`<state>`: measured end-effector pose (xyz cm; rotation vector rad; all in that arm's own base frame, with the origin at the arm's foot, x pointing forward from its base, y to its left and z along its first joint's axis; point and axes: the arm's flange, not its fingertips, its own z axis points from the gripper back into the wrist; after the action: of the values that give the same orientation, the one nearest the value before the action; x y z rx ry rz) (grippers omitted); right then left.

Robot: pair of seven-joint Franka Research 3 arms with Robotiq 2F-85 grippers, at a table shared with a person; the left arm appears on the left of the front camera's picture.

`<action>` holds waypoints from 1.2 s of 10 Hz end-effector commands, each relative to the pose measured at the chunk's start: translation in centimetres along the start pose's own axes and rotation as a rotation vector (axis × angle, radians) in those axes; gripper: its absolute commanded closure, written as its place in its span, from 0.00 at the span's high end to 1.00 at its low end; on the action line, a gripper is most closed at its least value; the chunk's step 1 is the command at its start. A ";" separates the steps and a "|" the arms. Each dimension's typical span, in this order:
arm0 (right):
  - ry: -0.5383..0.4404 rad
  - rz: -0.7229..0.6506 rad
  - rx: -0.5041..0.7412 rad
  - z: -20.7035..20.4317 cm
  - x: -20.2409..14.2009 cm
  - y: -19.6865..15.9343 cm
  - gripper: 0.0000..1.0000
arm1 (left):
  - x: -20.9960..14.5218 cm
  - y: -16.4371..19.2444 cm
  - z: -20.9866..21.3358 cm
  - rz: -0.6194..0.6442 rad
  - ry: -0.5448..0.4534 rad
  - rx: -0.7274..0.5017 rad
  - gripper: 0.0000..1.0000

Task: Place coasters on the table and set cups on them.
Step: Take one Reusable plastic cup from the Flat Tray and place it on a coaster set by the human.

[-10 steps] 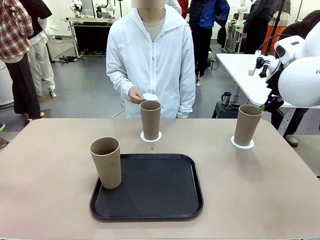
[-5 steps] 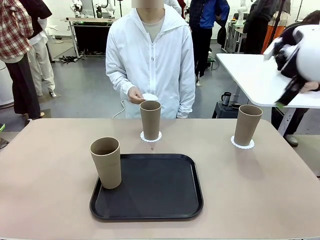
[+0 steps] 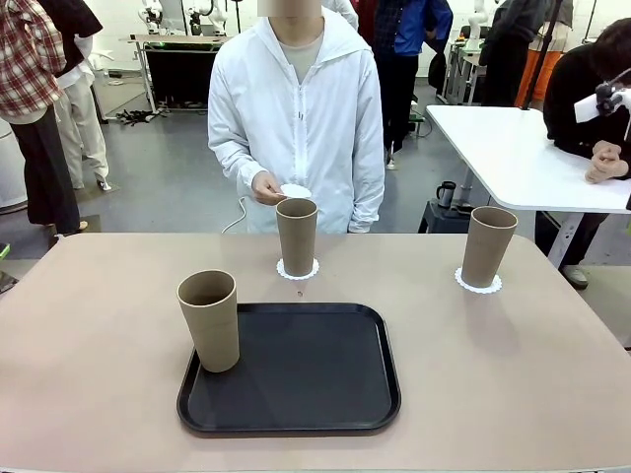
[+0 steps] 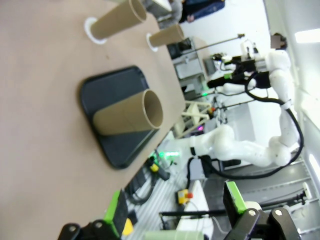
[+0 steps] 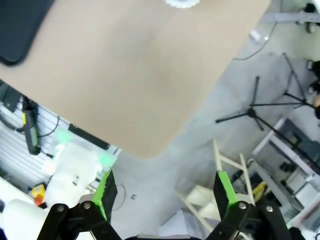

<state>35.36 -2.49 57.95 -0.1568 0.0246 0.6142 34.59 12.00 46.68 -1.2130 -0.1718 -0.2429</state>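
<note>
Three tan cups stand on the beige table [image 3: 89, 335]. One cup [image 3: 297, 236] sits on a lacy white coaster [image 3: 297, 269] at the far middle. Another cup [image 3: 488, 245] sits on a coaster [image 3: 477, 283] at the far right. The last cup [image 3: 208, 320] stands on the left part of the black tray [image 3: 306, 370]. The person's hand holds one more coaster [image 3: 295, 190] just behind the middle cup. My left gripper [image 4: 175, 212] is open and empty, off the table's side, looking at the tray cup [image 4: 127, 116]. My right gripper [image 5: 165, 192] is open and empty, high above the table's corner [image 5: 125, 75].
The person in white stands at the far edge, behind the middle cup. A white table [image 3: 503, 158] with a person leaning on it lies at the back right. Floor, cables and a stand [image 5: 260, 107] lie beyond the table's corner.
My right arm has swung up and out of the front view's right side. The cups, coasters and the person's hand have stayed where they were.
</note>
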 end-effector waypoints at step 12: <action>-0.319 -0.463 1.157 -9.8 -2.1 -12.1 1.00 | 0.0 -0.2 0.1 -0.006 -0.006 -0.005 1.00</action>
<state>39.52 -13.46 50.58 0.8965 0.0644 0.1736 34.58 12.04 46.69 -1.2131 -0.1724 -0.2421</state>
